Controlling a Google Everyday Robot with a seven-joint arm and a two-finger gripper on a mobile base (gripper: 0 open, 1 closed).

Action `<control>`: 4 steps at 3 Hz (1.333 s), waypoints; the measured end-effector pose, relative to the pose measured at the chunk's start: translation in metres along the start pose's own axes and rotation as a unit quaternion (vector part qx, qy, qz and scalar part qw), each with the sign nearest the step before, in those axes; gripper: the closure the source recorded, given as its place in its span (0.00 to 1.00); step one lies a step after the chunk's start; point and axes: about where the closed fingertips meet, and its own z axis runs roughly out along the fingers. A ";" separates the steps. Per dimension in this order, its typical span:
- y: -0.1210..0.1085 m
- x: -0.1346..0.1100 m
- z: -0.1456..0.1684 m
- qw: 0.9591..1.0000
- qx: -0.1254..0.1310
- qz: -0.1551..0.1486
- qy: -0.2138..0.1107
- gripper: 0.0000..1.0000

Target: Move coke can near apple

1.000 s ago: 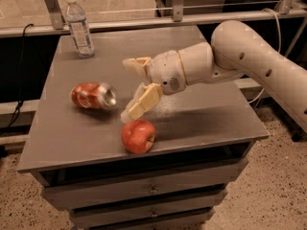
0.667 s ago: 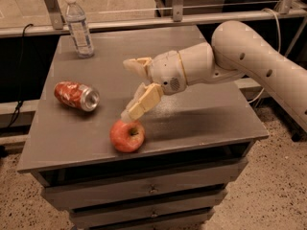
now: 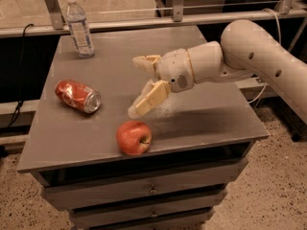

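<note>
I am holding my cream two-finger gripper [image 3: 135,85] above the middle of the grey cabinet top [image 3: 211,114], with its fingers spread wide apart and gripping nothing. The dented red aluminium coke can [image 3: 77,96] is lying on its side, its silver top turned toward my gripper, well apart from my fingers. The round red apple [image 3: 134,138] is sitting near the front edge, just below my gripper. I am judging the task all but over: the can has been let go near the apple, and only backing my hand away is remaining.
</note>
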 end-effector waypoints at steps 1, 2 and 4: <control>-0.011 0.001 -0.011 1.000 0.017 0.000 0.009 0.00; -0.023 0.000 -0.018 0.999 0.031 0.000 0.020 0.00; -0.043 -0.013 0.008 0.994 0.046 0.034 0.093 0.00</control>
